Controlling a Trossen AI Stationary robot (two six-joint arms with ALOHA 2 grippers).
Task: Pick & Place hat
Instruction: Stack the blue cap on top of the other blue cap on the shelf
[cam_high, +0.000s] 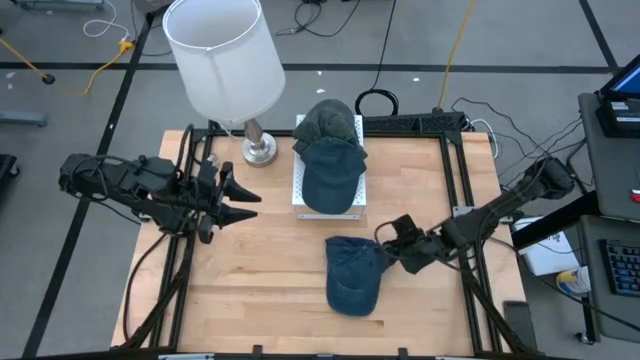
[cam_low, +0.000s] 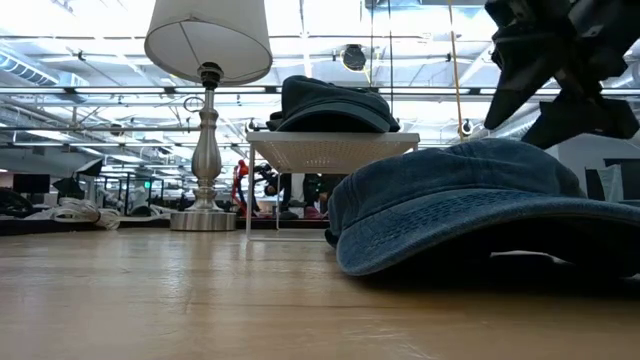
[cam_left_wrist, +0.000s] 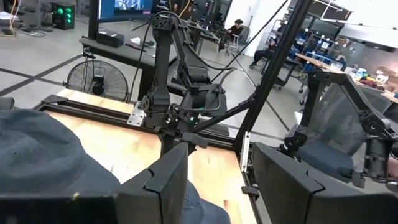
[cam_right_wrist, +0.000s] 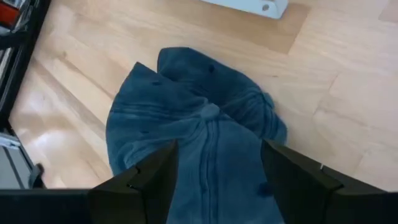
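A blue denim cap lies on the wooden table, toward its near right; it also shows in the low view and the right wrist view. My right gripper is open just above the cap's right side, touching nothing. A white stand at the far middle carries a dark green cap and another blue cap. My left gripper is open and empty at the table's left, pointing right.
A table lamp with a white shade and a metal base stands at the far left. Black frame rails run along the table's left, right and far edges. Bare wood lies at the near left.
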